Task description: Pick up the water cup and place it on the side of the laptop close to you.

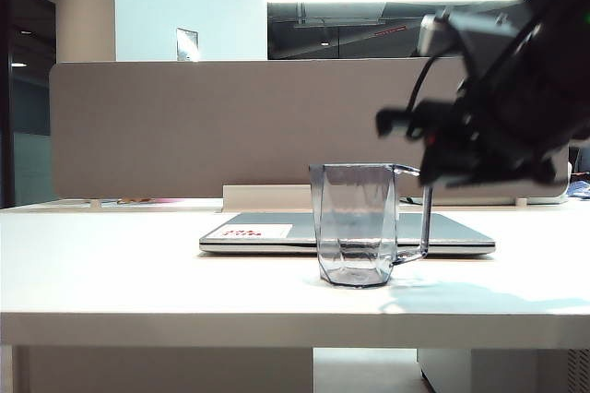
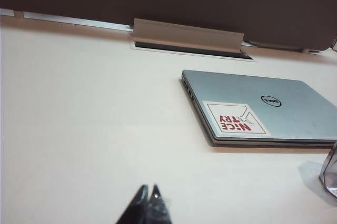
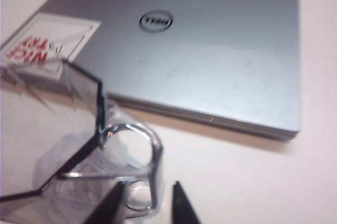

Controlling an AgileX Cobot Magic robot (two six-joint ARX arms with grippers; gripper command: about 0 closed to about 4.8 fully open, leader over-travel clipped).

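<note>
The water cup (image 1: 355, 222), a clear grey-blue mug, stands upright on the white table (image 1: 111, 273), in front of the closed silver laptop (image 1: 277, 232) on the side nearer the exterior camera. Its loop handle (image 1: 417, 218) points right. My right gripper (image 1: 401, 124) hangs blurred above and to the right of the handle. In the right wrist view that gripper (image 3: 147, 203) is open, its fingertips (image 3: 181, 205) astride the cup handle (image 3: 150, 150) with a gap on one side. The laptop (image 3: 200, 50) lies beyond. My left gripper (image 2: 148, 190) is shut on nothing, over bare table left of the laptop (image 2: 253, 103). The cup's edge (image 2: 329, 174) shows there.
A grey partition (image 1: 184, 125) closes off the back of the table. A raised cable flap (image 2: 184, 34) sits behind the laptop. The laptop lid carries a white sticker with red print (image 2: 234, 119). The table's front edge (image 1: 277, 328) runs close below the cup.
</note>
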